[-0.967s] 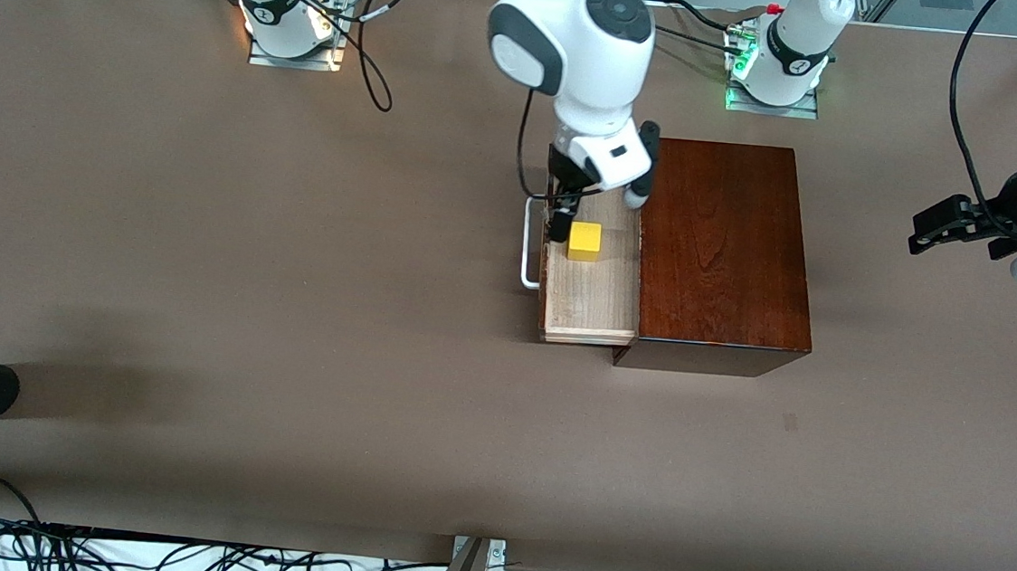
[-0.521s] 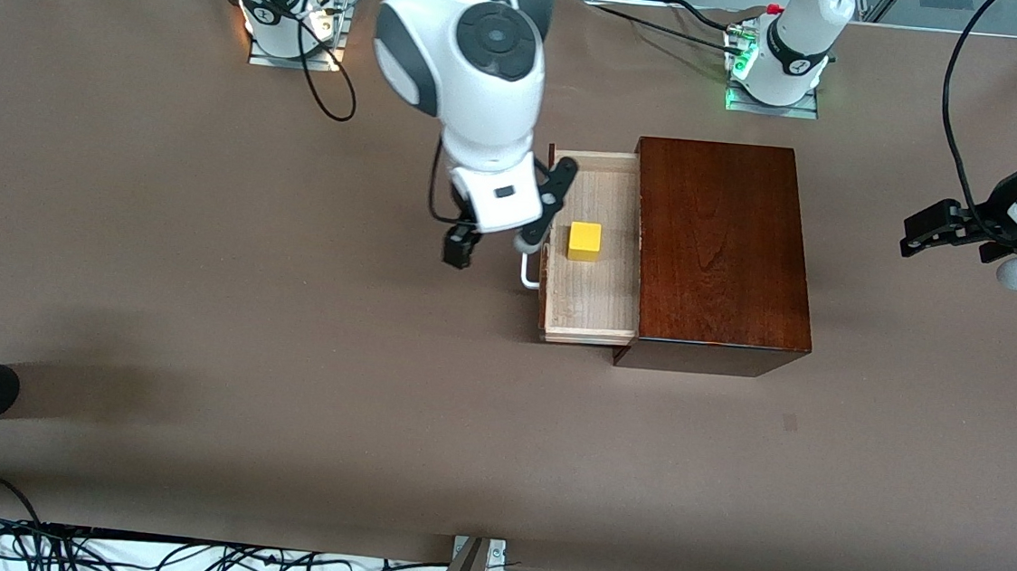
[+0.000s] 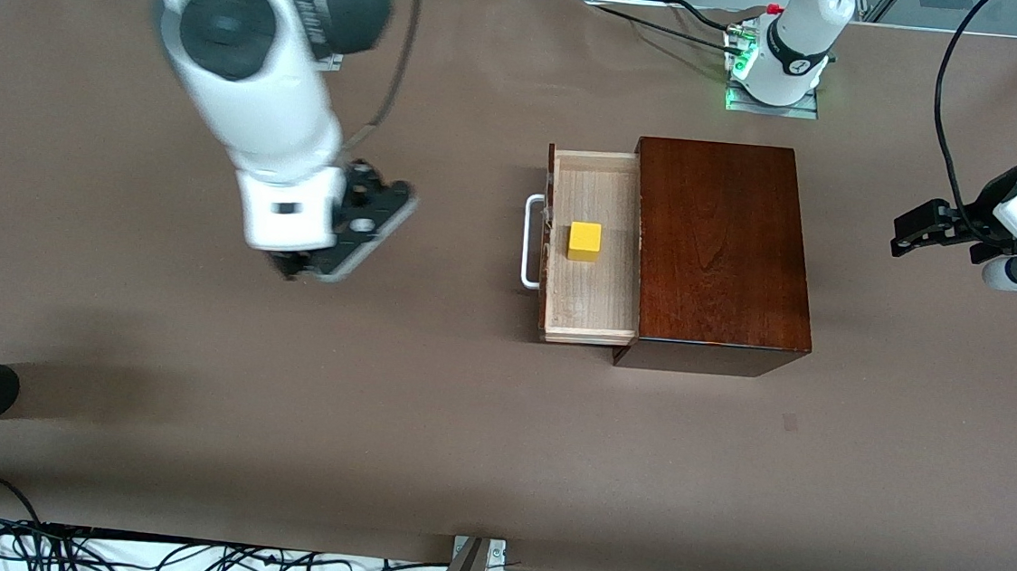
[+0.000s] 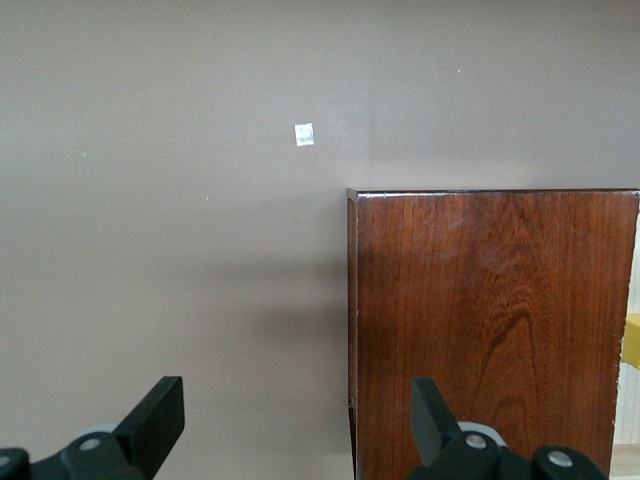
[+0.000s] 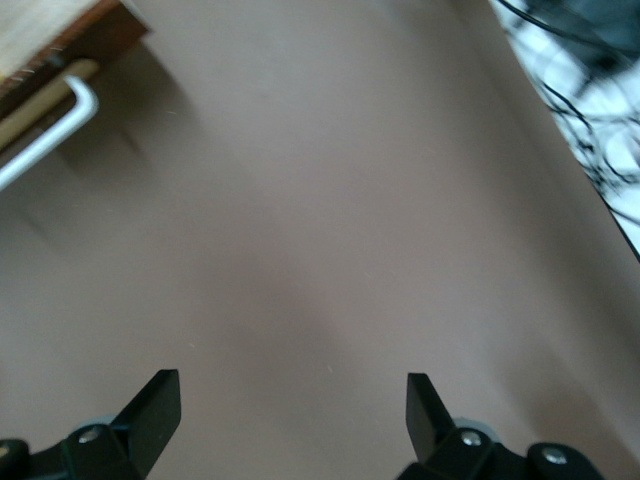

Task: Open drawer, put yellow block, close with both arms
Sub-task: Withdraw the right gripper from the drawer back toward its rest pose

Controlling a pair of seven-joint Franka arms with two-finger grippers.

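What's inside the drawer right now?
The open drawer holds one yellow block on its pale wood floor, nothing else visible. The part of the drawer inside the dark wooden box is covered, so unseen.

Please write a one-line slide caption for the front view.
Yellow block lies in the open drawer; right gripper and left gripper are open over bare table, away from the box.

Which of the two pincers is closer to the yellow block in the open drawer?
The right pincer, just. It hangs open over bare table off the drawer's handle end. The left pincer is open over the table past the wooden box, slightly farther from the yellow block.
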